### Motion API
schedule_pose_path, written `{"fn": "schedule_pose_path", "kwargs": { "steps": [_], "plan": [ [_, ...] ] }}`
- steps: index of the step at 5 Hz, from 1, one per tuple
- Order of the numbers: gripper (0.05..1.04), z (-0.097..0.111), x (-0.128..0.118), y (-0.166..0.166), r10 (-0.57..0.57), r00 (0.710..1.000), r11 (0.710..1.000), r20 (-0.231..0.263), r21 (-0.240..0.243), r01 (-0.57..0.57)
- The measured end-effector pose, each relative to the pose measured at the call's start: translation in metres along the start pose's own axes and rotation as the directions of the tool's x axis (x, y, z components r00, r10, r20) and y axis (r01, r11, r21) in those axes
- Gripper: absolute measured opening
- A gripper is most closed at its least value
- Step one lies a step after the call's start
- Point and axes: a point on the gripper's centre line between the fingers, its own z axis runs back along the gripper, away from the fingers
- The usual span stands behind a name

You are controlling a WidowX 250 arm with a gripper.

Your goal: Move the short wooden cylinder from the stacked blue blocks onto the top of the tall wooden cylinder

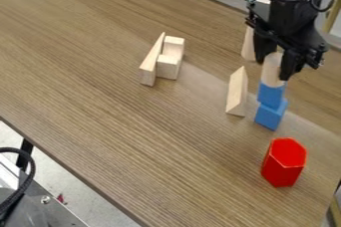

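At the right of the camera view, the black gripper (pixel 273 66) points down with its fingers closed around a light wooden cylinder (pixel 271 76). Directly beneath the cylinder is a blue block (pixel 271 94), which sits on a lower blue block (pixel 269 117). The cylinder's bottom appears to meet the upper blue block, though contact cannot be told for certain. A wooden wedge (pixel 236 92) stands just left of the blue blocks. Behind it, partly hidden by the gripper, is a tall pale wooden piece (pixel 248 48).
A red hexagonal block (pixel 284 162) stands nearer the front right on the brown table (pixel 126 121). Left of the gripper are a long wooden wedge (pixel 152 61) and a pale stepped wooden piece (pixel 169 64) side by side. The table's front edge runs diagonally at lower left.
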Motion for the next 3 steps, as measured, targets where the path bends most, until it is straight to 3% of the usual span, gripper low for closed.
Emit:
{"fn": "schedule_pose_path", "kwargs": {
  "steps": [1,3],
  "plan": [
    [0.527,0.0,0.0,-0.002,0.005,1.0,1.0,0.002,-0.013,-0.005],
    [0.527,0.029,0.027,0.018,0.033,0.994,0.999,0.1,-0.001,-0.033]
  ]
}}
